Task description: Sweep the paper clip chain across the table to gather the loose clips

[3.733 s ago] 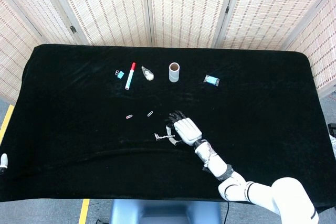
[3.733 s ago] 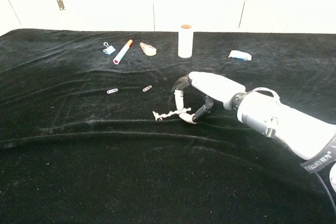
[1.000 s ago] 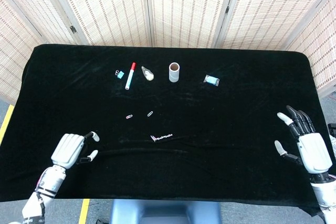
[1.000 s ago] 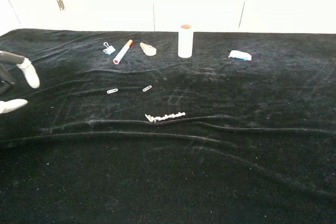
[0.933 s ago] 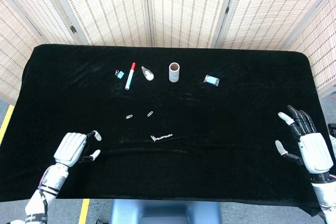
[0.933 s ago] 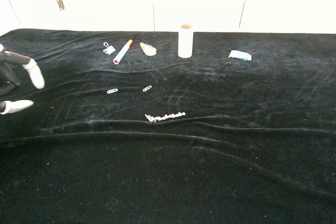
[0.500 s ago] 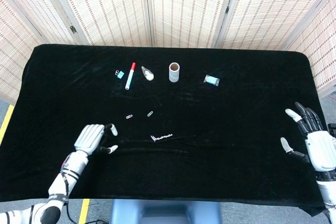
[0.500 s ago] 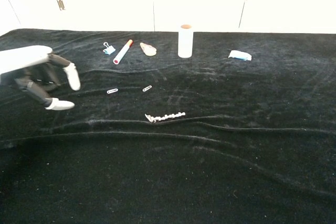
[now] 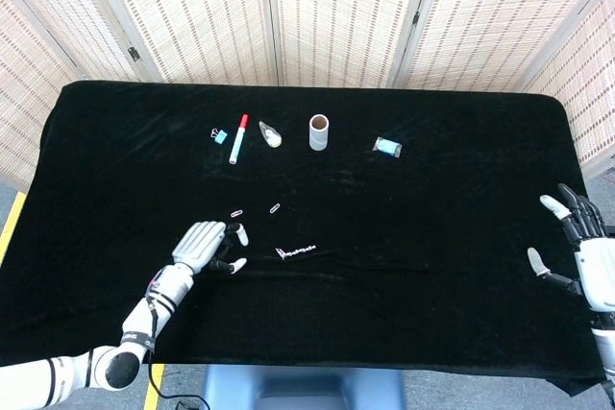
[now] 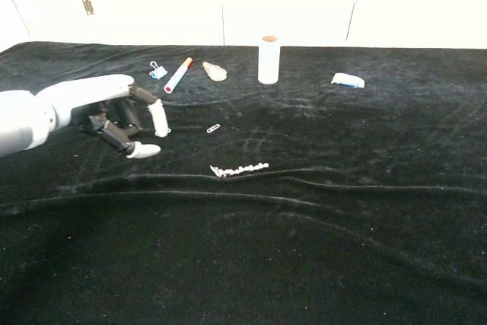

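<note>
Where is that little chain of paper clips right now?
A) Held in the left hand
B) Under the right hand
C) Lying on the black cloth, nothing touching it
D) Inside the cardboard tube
C: the paper clip chain lies alone on the cloth, right of the left hand with a gap between them.

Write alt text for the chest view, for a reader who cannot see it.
The robot's left hand, empty with fingers apart, reaches in from the left over a black-clothed table, short of a paper clip chain and a loose clip. Along the far side lie a binder clip, a marker and a cardboard tube.
</note>
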You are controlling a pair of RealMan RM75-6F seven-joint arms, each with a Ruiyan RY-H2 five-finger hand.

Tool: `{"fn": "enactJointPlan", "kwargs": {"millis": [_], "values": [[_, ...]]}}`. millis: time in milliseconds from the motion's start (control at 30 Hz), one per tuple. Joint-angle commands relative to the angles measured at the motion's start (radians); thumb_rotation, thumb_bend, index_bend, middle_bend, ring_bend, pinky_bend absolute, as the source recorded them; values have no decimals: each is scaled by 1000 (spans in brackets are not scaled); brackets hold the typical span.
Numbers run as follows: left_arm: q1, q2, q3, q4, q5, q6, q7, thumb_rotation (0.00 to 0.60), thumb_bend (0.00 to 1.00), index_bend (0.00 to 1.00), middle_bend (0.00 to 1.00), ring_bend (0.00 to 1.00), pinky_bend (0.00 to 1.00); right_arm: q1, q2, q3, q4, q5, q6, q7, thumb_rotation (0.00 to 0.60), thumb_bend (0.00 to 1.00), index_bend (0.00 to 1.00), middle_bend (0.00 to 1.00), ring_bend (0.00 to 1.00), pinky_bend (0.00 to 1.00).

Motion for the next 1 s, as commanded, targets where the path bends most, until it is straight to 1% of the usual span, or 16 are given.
{"fn": "enactJointPlan", "kwargs": {"millis": [33, 267, 433, 667, 867, 1000], "values": [[-26, -21, -5, 21, -12, -17, -10, 600, 349, 473, 962, 1000, 1000, -3, 2, 4, 4, 5, -3, 11, 600, 411, 116, 0, 0, 0], [-89, -74, -6, 94, -48, -60, -11, 600, 344, 470, 961, 1000, 1000, -15, 6, 13, 15, 21, -8, 34, 600, 411, 116, 0, 0, 0], [-133, -108, -1, 127, -52, -64, 14, 600, 342, 466, 962, 1000, 1000, -34, 8, 15, 24, 39, -5, 48, 600, 411, 116, 0, 0, 0], [-181, -159, 9, 189, -89, -84, 29, 600, 341, 466, 962, 1000, 1000, -67, 12, 11, 44, 44, 13, 83, 600, 411, 116, 0, 0, 0], [-220, -193, 17, 247, -143, -110, 49, 600, 342, 466, 962, 1000, 1000, -76, 14, 12, 62, 42, 8, 112, 600, 411, 116, 0, 0, 0], [-244, -204, 8, 269, -181, -116, 55, 600, 343, 466, 962, 1000, 1000, -74, 15, 16, 68, 43, -1, 124, 600, 411, 116, 0, 0, 0]]}}
